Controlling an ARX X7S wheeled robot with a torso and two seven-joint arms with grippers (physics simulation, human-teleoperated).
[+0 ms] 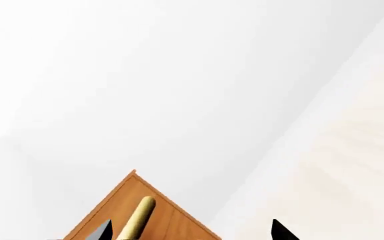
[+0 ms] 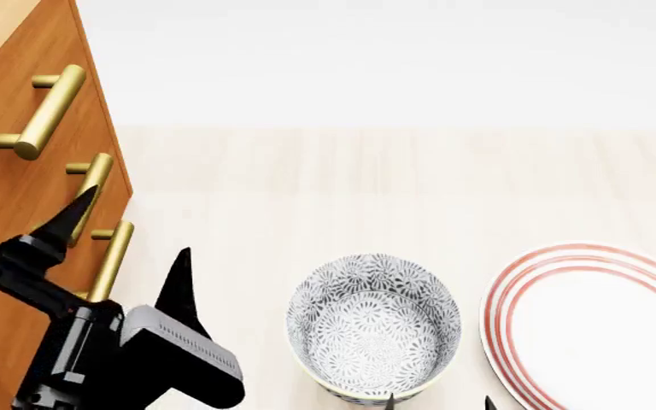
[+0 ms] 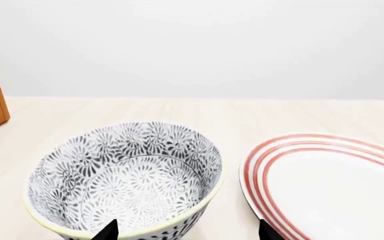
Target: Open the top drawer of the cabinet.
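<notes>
Drawer handles run down the cabinet (image 2: 9, 196) front at the left edge of the head view. The uppermost bar belongs to the top drawer. Left claw (image 2: 123, 248), fingers apart, is still short of the brass handles (image 2: 109, 260); reach the uppermost bar, centre, close, pull straight outward.
</notes>
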